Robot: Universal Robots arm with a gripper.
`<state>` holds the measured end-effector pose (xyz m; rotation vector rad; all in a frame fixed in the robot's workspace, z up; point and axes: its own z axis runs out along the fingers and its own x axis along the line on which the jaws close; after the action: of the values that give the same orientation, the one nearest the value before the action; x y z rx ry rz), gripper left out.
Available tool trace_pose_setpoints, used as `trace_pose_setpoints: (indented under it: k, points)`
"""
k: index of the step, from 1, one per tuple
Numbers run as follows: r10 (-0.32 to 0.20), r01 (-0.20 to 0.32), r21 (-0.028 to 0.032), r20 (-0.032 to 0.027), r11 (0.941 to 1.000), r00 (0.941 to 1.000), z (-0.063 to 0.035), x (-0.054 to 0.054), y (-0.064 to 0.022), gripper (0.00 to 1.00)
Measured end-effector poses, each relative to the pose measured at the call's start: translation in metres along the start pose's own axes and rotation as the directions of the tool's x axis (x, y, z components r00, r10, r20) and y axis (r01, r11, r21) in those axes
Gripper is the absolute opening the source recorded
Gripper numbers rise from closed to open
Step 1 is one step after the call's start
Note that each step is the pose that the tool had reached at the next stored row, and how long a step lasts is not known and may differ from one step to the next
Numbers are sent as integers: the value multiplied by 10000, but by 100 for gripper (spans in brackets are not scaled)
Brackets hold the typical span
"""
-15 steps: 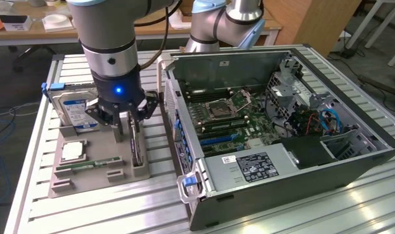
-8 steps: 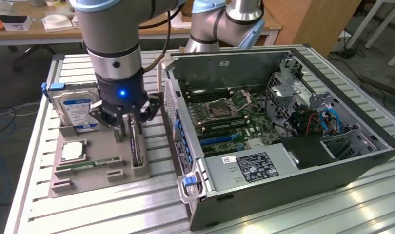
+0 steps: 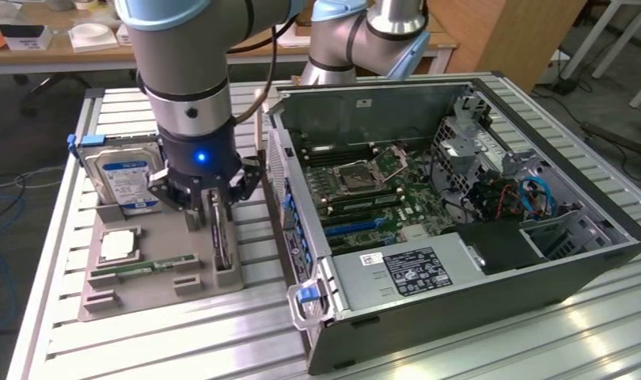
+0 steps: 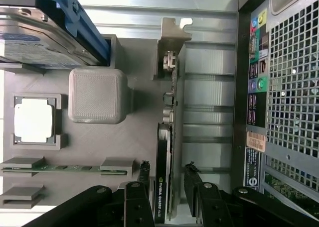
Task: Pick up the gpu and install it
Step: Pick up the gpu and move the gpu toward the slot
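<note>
A wooden desk (image 3: 25, 57) behind the slatted metal table (image 3: 141, 348); cables (image 3: 4, 186) across the floor (image 3: 46, 111).

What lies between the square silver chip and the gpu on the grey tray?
In the wrist view, a raised grey block stands between the chip and the gpu; around it the tray is bare.

arm (image 3: 183, 71): grey tube, light-blue caps | hand (image 3: 210, 215): black, blue light

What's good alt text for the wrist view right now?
Open fingers straddle the gpu, which stands on edge in a gray holder tray. The tray also holds a hard drive, a processor and a memory stick.
</note>
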<state>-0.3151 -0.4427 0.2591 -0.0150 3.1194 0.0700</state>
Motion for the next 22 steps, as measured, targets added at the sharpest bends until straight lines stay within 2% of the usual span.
trace_pose_setpoints:
  k: [22]
  points:
    - [0,0,0,-1,10000,10000,245,5,-11,41]
